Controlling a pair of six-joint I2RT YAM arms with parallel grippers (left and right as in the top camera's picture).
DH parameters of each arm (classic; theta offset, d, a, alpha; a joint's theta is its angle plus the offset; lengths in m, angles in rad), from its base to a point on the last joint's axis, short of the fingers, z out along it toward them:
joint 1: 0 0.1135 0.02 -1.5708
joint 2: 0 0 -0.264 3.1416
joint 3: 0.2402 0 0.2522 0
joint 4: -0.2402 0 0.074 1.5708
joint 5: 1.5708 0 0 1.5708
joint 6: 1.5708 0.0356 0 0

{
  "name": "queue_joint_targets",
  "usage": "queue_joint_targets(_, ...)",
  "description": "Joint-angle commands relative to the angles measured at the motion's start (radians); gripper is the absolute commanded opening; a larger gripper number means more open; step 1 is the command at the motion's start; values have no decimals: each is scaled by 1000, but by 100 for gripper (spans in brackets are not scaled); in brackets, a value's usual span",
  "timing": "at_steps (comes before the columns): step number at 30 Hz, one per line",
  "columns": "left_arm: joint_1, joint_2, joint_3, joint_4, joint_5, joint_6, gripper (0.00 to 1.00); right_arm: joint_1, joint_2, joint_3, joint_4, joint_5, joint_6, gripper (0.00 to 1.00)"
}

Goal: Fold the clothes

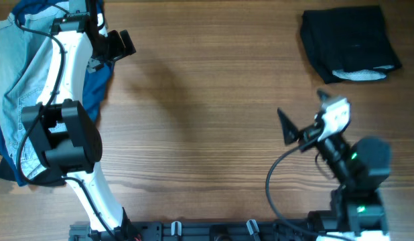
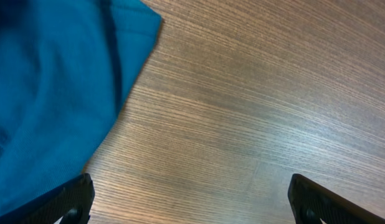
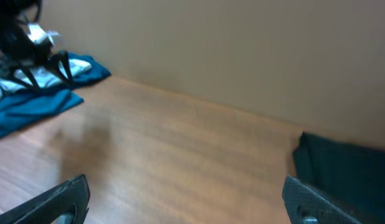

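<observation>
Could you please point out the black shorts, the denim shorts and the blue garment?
black shorts point(image 1: 348, 40), overhead view, middle of fabric.
denim shorts point(image 1: 18, 63), overhead view, pale middle.
blue garment point(image 2: 49, 93), left wrist view, flat middle.

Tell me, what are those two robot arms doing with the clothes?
Two robot arms are folding clothes. The black shorts lie folded at the far right of the table. The left gripper hangs open above the edge of the dark-blue garment, which lies piled with the light-blue denim shorts on the left. The right gripper is open too and holds nothing.
</observation>
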Motion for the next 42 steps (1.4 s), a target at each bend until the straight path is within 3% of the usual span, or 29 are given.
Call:
queue_joint_targets(1, -3, 14, 18, 2, -6, 2, 100, 5, -176, -163, 36, 88, 133, 100)
queue_joint_targets(5, -3, 14, 18, 2, -6, 2, 100, 5, -351, -281, 36, 108, 123, 100)
queue_joint_targets(11, -3, 14, 18, 2, -6, 2, 100, 5, -428, -341, 51, 108, 30, 100)
queue_joint_targets(19, -3, 14, 18, 2, -6, 2, 100, 5, -483, -397, 122, 141, 36, 100)
queue_joint_targets(23, -3, 14, 18, 2, -6, 2, 100, 5, -500, -404, 117, 182, 121, 100)
queue_joint_targets(42, -3, 14, 18, 2, -6, 2, 100, 5, -498, -404, 88, 193, 143, 100)
